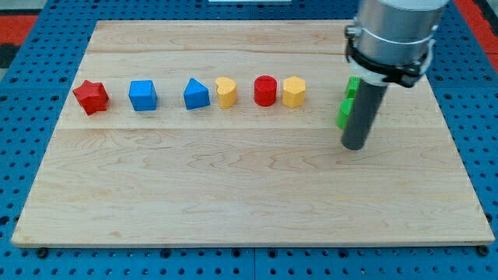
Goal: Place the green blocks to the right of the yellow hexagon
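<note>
A yellow hexagon (293, 92) sits in a row of blocks across the upper half of the wooden board (249, 194). To its right, two green blocks show as slivers, one (352, 86) above the other (344, 111), mostly hidden behind my rod; their shapes cannot be made out. My tip (355, 145) rests on the board just right of and below the green blocks, touching or nearly touching them.
Along the row from the view's left stand a red star (91, 96), a blue cube (143, 95), a blue triangular block (196, 94), a yellow block (226, 92) and a red cylinder (265, 90). The arm's grey body (393, 35) hangs over the upper right.
</note>
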Controlling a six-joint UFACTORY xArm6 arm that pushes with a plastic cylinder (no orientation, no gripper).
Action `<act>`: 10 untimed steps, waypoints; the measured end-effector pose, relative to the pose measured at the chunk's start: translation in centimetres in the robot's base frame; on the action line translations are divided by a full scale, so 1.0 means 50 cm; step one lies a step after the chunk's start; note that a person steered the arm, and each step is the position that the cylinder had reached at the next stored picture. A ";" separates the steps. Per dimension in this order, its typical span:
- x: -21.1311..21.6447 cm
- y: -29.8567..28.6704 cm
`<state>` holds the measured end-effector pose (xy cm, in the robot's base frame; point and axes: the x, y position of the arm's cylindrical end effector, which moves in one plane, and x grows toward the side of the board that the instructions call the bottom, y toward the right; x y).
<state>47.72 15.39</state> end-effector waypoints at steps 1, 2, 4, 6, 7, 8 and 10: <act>-0.056 0.018; -0.082 0.008; -0.085 -0.047; -0.125 -0.047; -0.138 -0.047; -0.112 -0.040; -0.016 0.005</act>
